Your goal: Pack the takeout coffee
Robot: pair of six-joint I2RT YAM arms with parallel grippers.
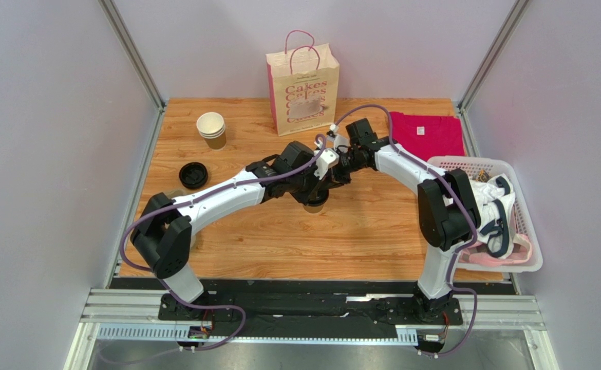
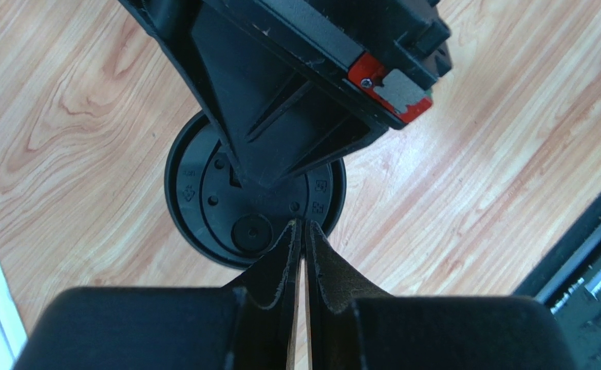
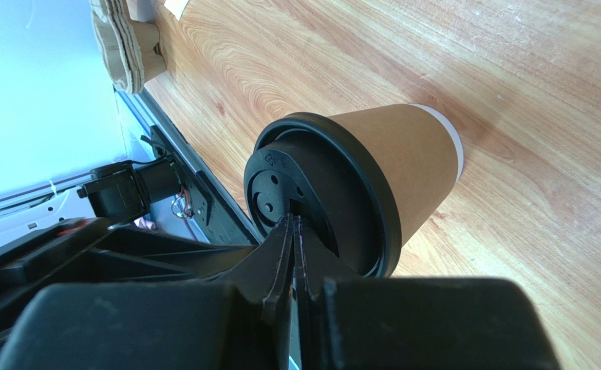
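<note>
The takeout coffee is a brown kraft cup with a round black lid, standing upright mid-table. In the top view my two wrists nearly hide it, and only the front of its lid and brown side shows. My left gripper is shut and empty, with its tips resting on the near edge of the lid. My right gripper is also shut, and its tips press on the lid's top. The right gripper's black body hangs over the lid in the left wrist view. Both grippers meet above the cup.
A stack of empty paper cups and a spare black lid lie at the left. The cream bag with pink handles stands at the back. A pink cloth and a white basket holding shoes are at the right.
</note>
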